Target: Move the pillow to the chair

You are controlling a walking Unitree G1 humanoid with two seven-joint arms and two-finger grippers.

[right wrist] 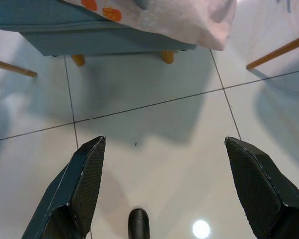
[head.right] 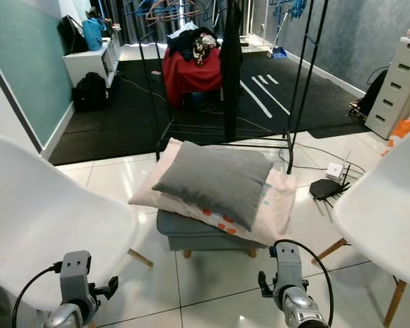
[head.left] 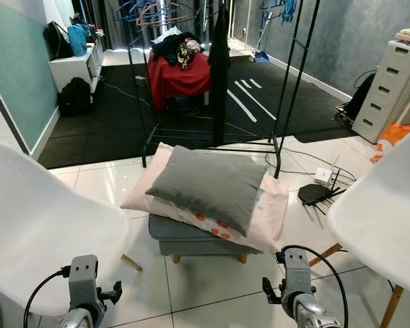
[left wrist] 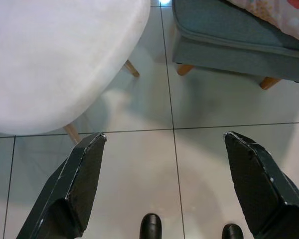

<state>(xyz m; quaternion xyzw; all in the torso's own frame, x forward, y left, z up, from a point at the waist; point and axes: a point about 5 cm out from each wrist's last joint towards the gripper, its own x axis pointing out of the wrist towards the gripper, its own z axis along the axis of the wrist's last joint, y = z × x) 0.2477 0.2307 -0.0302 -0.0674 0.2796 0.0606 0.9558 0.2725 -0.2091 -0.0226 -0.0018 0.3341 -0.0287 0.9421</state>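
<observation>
The robot is standing in front of a low grey-blue footstool (head.left: 191, 240) in the lower middle of the frame. On it two pillows are lying in a stack: a grey pillow (head.left: 208, 184) on top and a pink patterned pillow (head.left: 270, 219) under it, which is hanging over the stool edge on the right side. A white chair (head.left: 34, 225) is filling the lower left of the frame, and a second white chair (head.left: 386, 219) is standing at the right edge. Behind the stool a black clothes rack (head.left: 287, 75) is standing, and a router with cables (head.left: 318, 193) is lying on the floor to the right of the stool.

The left gripper (left wrist: 164, 142) is hanging low over the tiled floor (left wrist: 189, 174), its two fingers spread wide and holding nothing; the seat of the left chair and a corner of the footstool are just ahead of it. The right gripper (right wrist: 164, 144) is also released and empty, pointing at the floor in front of the stool, with the overhanging pink pillow ahead of it.

In my judgement nothing is grasped yet, so the reach is still to come. The risks are these: the grey pillow is soft and is only resting on the pink one, so a pinch at one corner may let it slip or may drag the lower pillow off the stool. The two chairs are standing close on both sides, so a wide arm swing may knock one of them
</observation>
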